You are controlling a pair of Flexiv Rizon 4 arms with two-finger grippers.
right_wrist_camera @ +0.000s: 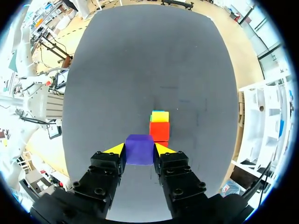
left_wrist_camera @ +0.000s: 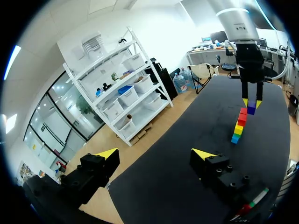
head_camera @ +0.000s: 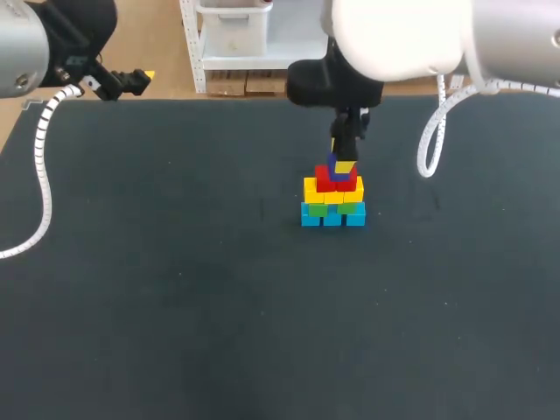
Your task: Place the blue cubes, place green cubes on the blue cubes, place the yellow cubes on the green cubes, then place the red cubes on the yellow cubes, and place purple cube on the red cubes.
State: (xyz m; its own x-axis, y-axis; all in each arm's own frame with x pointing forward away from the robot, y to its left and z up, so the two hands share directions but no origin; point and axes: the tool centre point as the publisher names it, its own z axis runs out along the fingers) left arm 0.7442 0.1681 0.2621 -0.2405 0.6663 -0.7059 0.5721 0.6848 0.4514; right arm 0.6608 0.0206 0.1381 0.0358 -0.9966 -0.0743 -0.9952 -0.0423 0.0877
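Observation:
A stepped stack (head_camera: 332,199) stands mid-table: blue cubes (head_camera: 332,216) at the base, green cubes (head_camera: 350,208) on them, yellow cubes (head_camera: 333,190) above, red cubes (head_camera: 335,178) on top. My right gripper (head_camera: 342,164) hangs just over the red cubes, shut on the purple cube (right_wrist_camera: 139,149), which fills the gap between its yellow-tipped fingers (right_wrist_camera: 115,149). The red cubes (right_wrist_camera: 159,130) show just past and below it. The purple cube (left_wrist_camera: 251,108) seems slightly off the stack (left_wrist_camera: 239,127) in the left wrist view. My left gripper (left_wrist_camera: 156,155) is open and empty at the table's far left corner.
The black table (head_camera: 175,289) carries nothing else besides the stack. My right arm's white cable (head_camera: 430,140) loops down beside the stack on its right. My left arm's cable (head_camera: 42,184) trails over the table's left edge.

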